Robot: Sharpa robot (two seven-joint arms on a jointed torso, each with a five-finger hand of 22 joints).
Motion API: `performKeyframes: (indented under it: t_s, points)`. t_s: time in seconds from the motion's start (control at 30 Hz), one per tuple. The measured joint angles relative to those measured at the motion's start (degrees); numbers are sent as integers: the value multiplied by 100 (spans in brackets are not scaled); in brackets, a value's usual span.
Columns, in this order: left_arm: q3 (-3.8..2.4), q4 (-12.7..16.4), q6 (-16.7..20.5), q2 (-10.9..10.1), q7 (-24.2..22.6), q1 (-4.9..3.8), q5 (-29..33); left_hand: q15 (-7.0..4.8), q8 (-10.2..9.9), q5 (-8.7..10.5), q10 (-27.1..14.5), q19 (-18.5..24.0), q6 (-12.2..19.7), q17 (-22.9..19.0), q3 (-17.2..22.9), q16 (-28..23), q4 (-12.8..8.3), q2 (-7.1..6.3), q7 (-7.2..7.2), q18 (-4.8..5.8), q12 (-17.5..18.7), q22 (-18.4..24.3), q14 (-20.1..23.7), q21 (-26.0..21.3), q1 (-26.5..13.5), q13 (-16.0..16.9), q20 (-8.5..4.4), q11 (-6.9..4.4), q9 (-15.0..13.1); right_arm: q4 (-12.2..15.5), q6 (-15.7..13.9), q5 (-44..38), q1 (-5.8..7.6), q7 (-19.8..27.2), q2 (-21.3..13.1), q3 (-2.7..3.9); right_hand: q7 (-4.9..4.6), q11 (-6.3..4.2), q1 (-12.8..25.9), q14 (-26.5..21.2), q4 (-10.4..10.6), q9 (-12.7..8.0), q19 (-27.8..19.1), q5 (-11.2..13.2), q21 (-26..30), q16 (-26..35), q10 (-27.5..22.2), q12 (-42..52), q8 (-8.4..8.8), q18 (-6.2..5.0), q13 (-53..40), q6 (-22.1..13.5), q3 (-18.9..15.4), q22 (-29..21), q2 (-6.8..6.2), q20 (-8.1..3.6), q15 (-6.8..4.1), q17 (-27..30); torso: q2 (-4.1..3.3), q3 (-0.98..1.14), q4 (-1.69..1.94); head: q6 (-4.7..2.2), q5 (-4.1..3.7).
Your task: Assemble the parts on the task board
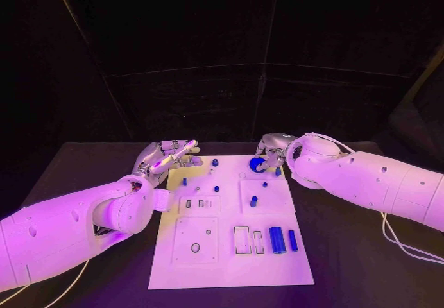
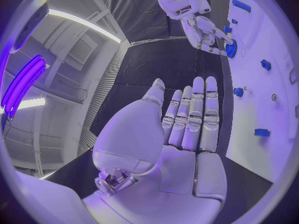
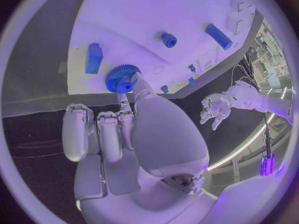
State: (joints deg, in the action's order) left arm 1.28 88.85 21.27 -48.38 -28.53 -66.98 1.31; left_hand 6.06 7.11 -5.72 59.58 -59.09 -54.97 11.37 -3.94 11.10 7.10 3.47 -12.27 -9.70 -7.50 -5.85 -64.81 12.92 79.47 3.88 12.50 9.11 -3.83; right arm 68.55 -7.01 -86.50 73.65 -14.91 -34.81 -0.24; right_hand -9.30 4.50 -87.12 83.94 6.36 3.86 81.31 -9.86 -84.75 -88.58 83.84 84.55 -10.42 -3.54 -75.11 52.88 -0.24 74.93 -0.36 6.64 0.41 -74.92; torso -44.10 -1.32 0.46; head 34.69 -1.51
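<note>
The white task board (image 1: pixel 231 269) lies in the middle of the black table. My right hand (image 1: pixel 271 151) hovers over the board's far right corner and pinches a blue gear (image 1: pixel 256 164) between thumb and finger; the gear (image 3: pixel 121 78) stands out sharply in the right wrist view, just above the board (image 3: pixel 137 15). My left hand (image 1: pixel 167 158) floats beside the board's far left corner, fingers (image 2: pixel 194 115) stretched out straight and holding nothing. In the left wrist view the right hand (image 2: pixel 204 31) and its gear (image 2: pixel 231 49) hang over the board (image 2: pixel 280 99).
A thick blue cylinder (image 1: pixel 276 239) and a thin one (image 1: pixel 292 240) lie near the board's front right, beside rectangular slots (image 1: pixel 241 240). A blue peg (image 1: pixel 253 201) and several small blue parts (image 1: pixel 215 163) stand on the far half. Black table (image 1: pixel 74 167) surrounds the board.
</note>
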Motion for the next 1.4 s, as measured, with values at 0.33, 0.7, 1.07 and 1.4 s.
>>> performKeyframes:
  t_s: [0.33,0.7,1.07,1.4]
  points:
    - [0,1,-9,-7,14,0,0,0,0,0,0,0,0,-1,0,0,0,0,0,0,0,-1,0,0,0,0,0,0,0,86,-67,-99,-3,-25,-19,-2,22,-32,-3,2,-51,-14,60,-392,-23,-28,29,35,-2,-1,30,226,265,-1,9,-20,-2,0,2,1,-2,20,-8]
    - [0,9,-14,-36,21,0,0,0,0,0,0,0,0,5,0,0,0,0,0,0,0,-1,0,0,0,0,0,0,0,556,-623,-245,-24,-43,-116,-11,12,-94,224,9,-132,-20,132,-948,-85,-28,9,82,-3,92,17,237,692,-1,-30,-92,-77,1,6,0,2,23,9]
    - [0,17,-14,-59,22,0,0,0,0,0,0,0,0,4,0,0,0,0,0,0,0,5,0,0,0,0,0,0,0,1096,-1109,-550,-20,-144,115,-8,0,-93,430,19,-117,-20,152,-773,-85,-28,9,82,98,91,17,248,975,-1,-149,-112,-86,1,4,-5,10,6,-14]
    - [-1,11,-14,-60,22,-11,-1,0,0,0,0,0,0,4,0,0,0,0,0,0,0,4,0,0,0,0,0,0,0,966,-1197,-715,-78,-165,623,-27,-16,-93,461,20,-119,-20,152,-711,-85,-28,9,81,122,90,17,264,1021,-2,-179,-112,-85,1,1,-4,14,31,48]
